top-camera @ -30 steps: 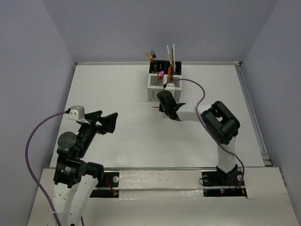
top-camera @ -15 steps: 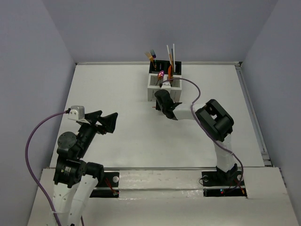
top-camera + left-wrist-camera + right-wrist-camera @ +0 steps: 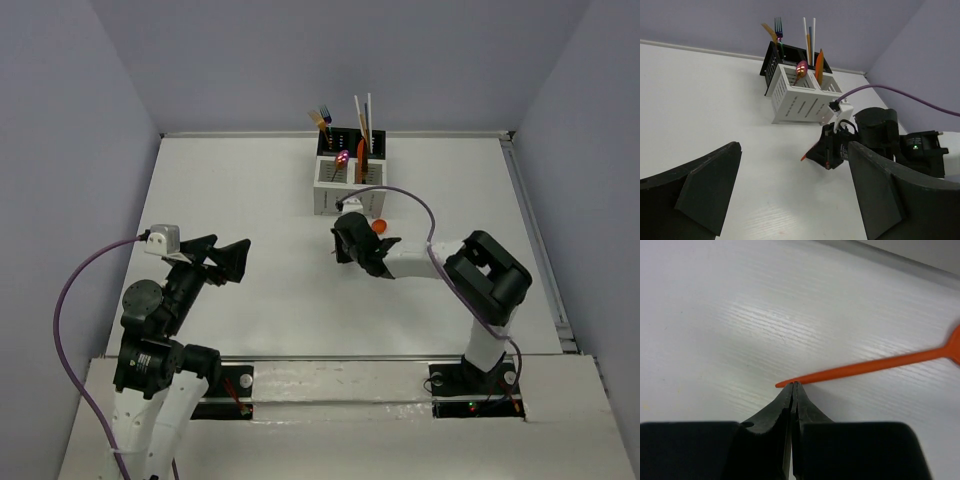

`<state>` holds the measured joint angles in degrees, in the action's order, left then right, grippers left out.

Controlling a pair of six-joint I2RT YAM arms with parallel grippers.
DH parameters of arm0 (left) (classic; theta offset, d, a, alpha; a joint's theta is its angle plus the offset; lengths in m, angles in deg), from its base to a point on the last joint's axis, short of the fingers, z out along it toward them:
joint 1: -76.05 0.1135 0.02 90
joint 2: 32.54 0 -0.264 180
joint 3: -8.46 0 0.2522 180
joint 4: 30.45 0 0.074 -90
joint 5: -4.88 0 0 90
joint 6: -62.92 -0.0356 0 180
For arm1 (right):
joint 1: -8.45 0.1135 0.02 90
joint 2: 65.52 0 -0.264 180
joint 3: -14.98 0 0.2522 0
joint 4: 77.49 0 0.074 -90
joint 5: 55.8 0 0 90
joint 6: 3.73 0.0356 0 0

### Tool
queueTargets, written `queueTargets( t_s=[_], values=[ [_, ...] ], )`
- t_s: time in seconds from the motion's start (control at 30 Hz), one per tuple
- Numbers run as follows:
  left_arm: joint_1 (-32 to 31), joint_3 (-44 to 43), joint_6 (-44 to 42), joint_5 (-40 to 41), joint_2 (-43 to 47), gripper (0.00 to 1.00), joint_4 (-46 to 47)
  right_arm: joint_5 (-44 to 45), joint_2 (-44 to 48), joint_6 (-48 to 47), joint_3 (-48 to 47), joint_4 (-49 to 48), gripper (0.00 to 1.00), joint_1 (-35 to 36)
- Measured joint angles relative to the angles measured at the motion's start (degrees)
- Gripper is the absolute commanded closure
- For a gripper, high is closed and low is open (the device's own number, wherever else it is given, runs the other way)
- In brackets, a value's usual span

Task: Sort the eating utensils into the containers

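Note:
An orange spoon [image 3: 379, 226] [image 3: 875, 365] lies flat on the white table in front of the caddy [image 3: 332, 192] [image 3: 795, 102]. My right gripper [image 3: 338, 251] [image 3: 793, 384] is shut. Its tips rest against the spoon's handle close to the thin end. The handle runs across the tips, not between them. The caddy holds forks [image 3: 322, 117], white sticks [image 3: 362, 112], an upright orange piece [image 3: 361, 155] and an iridescent piece [image 3: 343, 158]. My left gripper [image 3: 232, 244] [image 3: 792, 150] hangs open at the near left with nothing between its fingers.
The purple cable [image 3: 405, 190] of the right arm arcs over the table beside the caddy. A raised rim [image 3: 535, 230] bounds the table on the right, and grey walls close in the back and sides.
The right gripper pulled back from the caddy's front toward the near side, and the orange spoon came with it; its bowl now shows to the gripper's right. The left arm stayed still.

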<state>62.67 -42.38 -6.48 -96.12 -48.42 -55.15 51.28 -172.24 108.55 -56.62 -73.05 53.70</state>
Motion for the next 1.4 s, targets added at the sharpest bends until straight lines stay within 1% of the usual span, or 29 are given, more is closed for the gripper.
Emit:
queueTargets(
  t_s=[0.2,0.27,0.33,0.37,0.43,0.47,0.53,0.63,0.77,0.93,1.03,1.07,1.17,1.2,1.23,1.27,1.3,1.37,1.4],
  values=[
    [0.0,0.0,0.0,0.02,0.0,0.01,0.0,-0.35,8.04,-0.9,3.72,5.79,0.93,-0.31],
    [0.0,0.0,0.0,0.02,0.0,0.01,0.0,-0.09,9.44,-1.14,3.72,6.97,0.88,-0.28],
    [0.0,0.0,0.0,0.02,0.0,0.01,0.0,0.28,10.6,-1.11,3.72,8.26,0.76,-0.28],
    [0.0,0.0,0.0,0.02,0.0,0.01,0.0,0.72,11.52,-0.98,3.72,9.27,0.58,-0.28],
    [0.0,0.0,0.0,0.02,0.0,0.01,0.0,1.4,12.33,-0.11,3.72,10.32,0.43,-0.55],
    [0.0,0.0,0.0,0.02,0.0,0.01,0.0,1.84,12.61,0.48,3.67,10.82,0.32,-0.85],
    [0.0,0.0,0.0,0.02,0.0,0.01,0.0,2.29,12.57,2.14,3.48,12.11,0.23,-1.77],
    [0.0,0.0,0.0,0.02,0.0,0.01,0.0,2.91,12.2,4.57,2.91,14.12,0.19,-3.78],
    [0.0,0.0,0.0,0.02,0.0,0.01,0.0,3.32,8.31,7.67,-0.17,14.91,0.18,-6.32],
    [0.0,0.0,0.0,0.02,0.0,0.01,0.0,3.5,2.58,10.47,-3.21,14.88,0.19,-7.08],
    [0.0,0.0,0.0,0.02,0.0,0.01,0.0,4.17,-0.87,11.74,-6.51,14.93,0.22,-7.37],
    [0.0,0.0,0.0,0.02,0.0,0.01,0.0,4.33,-1.55,12.11,-7.32,14.91,0.28,-7.43],
    [0.0,0.0,0.0,0.02,0.0,0.01,0.0,5.27,-3.28,12.98,-9.31,14.99,0.38,-7.58],
    [0.0,0.0,0.0,0.02,0.0,0.01,0.0,5.95,-3.72,13.18,-9.9,15.17,0.45,-7.69],
    [0.0,0.0,0.0,0.02,0.0,0.01,0.0,6.38,-4.02,13.16,-10.21,15.32,0.5,-7.69],
    [0.0,0.0,0.0,0.02,0.0,0.01,0.0,6.56,-4.15,13.14,-10.29,15.37,0.57,-7.69],
    [0.0,0.0,0.0,0.02,0.0,0.01,0.0,6.93,-4.26,12.98,-10.32,15.39,0.58,-7.69],
    [0.0,0.0,0.0,0.02,0.0,0.01,0.0,7.58,-4.33,12.98,-10.32,15.72,0.69,-7.69],
    [0.0,0.0,0.0,0.02,0.0,0.01,0.0,8.02,-4.33,12.7,-10.32,16.02,0.72,-7.69]
  ],
)
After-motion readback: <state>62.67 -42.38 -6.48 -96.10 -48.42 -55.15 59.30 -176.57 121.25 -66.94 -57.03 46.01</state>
